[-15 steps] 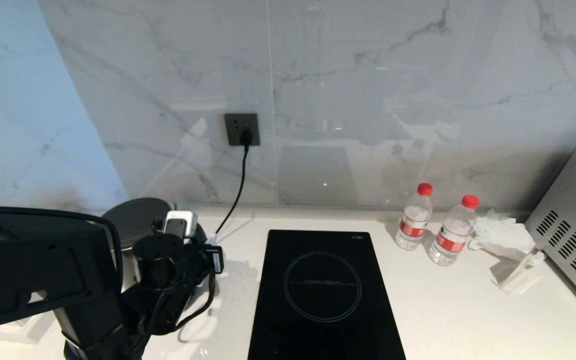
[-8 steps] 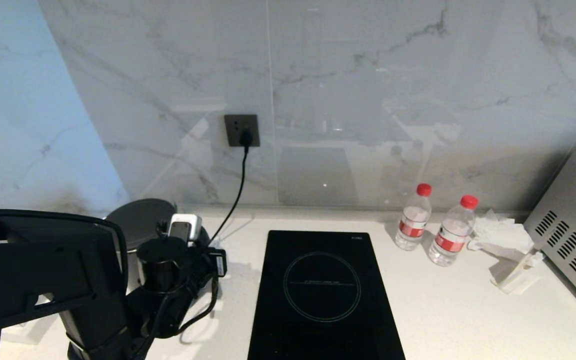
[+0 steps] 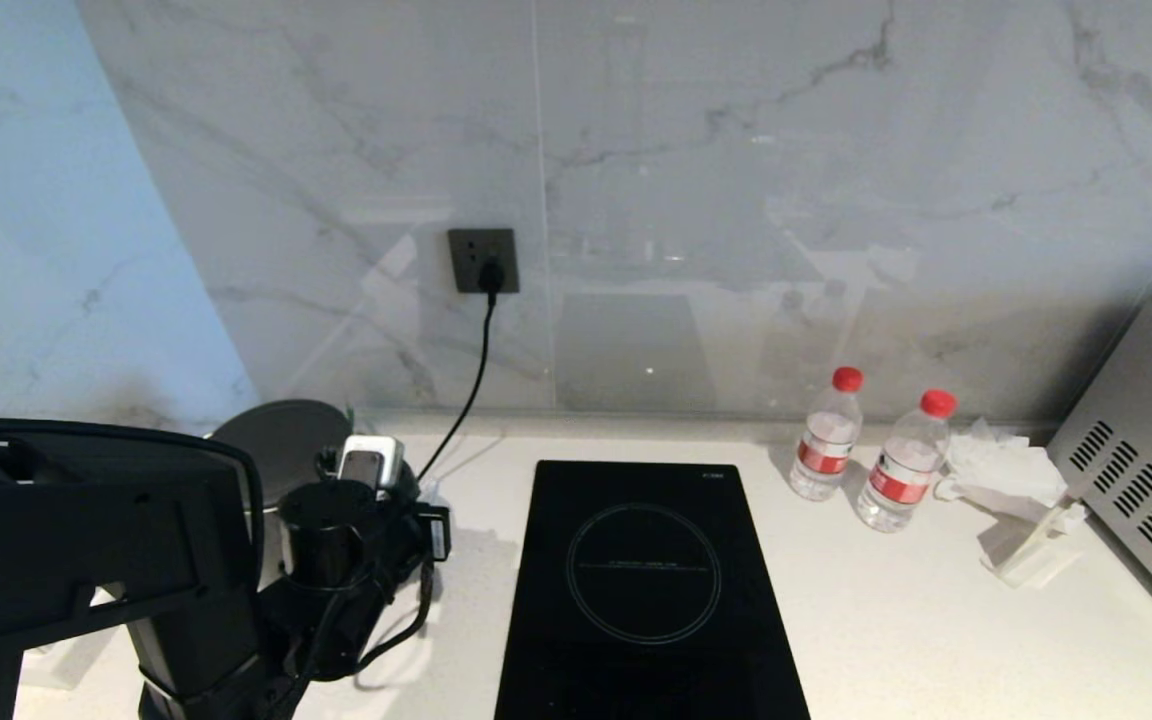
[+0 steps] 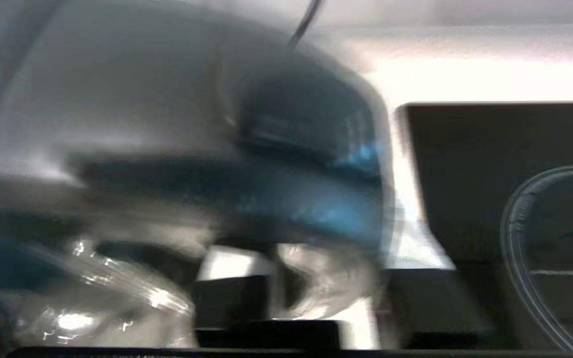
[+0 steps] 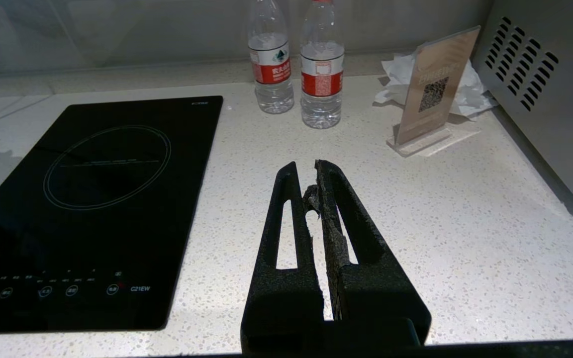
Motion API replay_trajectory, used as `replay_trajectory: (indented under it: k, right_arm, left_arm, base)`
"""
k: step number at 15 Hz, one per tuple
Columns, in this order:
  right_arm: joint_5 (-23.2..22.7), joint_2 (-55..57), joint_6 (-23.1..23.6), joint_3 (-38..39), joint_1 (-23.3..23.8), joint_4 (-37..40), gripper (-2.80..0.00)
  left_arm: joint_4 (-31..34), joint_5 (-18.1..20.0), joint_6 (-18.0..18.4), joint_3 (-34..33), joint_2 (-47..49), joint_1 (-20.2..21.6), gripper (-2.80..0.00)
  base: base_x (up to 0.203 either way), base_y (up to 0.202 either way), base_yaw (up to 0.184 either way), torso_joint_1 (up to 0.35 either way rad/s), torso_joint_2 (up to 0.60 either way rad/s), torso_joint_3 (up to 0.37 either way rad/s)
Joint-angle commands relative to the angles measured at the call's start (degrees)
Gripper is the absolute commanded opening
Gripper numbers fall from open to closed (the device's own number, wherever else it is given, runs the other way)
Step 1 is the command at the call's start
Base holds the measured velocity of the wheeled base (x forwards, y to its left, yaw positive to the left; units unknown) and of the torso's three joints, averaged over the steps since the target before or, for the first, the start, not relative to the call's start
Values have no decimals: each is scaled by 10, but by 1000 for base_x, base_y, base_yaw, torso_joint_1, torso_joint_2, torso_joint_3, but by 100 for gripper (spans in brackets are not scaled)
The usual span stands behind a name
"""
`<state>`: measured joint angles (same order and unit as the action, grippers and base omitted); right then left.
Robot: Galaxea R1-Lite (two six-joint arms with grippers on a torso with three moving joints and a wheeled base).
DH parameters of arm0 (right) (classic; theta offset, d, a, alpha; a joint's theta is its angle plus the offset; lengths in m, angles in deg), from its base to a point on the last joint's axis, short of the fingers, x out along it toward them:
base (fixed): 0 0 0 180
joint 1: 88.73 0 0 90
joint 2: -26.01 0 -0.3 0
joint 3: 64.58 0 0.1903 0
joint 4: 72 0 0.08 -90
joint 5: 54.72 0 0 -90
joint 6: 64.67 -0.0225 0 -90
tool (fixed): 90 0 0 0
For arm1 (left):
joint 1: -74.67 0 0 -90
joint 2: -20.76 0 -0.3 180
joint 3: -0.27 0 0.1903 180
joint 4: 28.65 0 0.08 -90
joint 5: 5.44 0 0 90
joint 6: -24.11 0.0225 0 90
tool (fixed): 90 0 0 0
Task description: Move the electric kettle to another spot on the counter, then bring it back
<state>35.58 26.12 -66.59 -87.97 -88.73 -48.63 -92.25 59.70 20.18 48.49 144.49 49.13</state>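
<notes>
The electric kettle stands at the table's far-left corner, about 10 o'clock from the induction hob. The left gripper sits against its 4 o'clock side; it is partly open, though whether it is moving cannot be told. The right gripper hangs pressed together.

Rear wall: glossy white marble slabs with grey veining, meeting a pale blue-tinted side wall at far left. A dark socket plate sits low on the rear wall, with a black cord hanging down. Soft reflections fall across the polished stone.
</notes>
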Motion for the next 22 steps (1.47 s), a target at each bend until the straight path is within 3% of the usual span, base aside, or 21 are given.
replay_trajectory:
  k: [1,10,22]
  right_arm:
    - [0,0,0,0,0,0,-280]
    - [0,0,0,0,0,0,-280]
    - [0,0,0,0,0,0,-280]
  left_arm:
    - [-7,-10,0,3,-2,0,0]
    - [-7,-11,-1,-13,-12,0,0]
    - [-7,-7,13,24,10,-7,0]
  base:
    - [0,0,0,0,0,0]
    - [0,0,0,0,0,0]
    - [0,0,0,0,0,0]
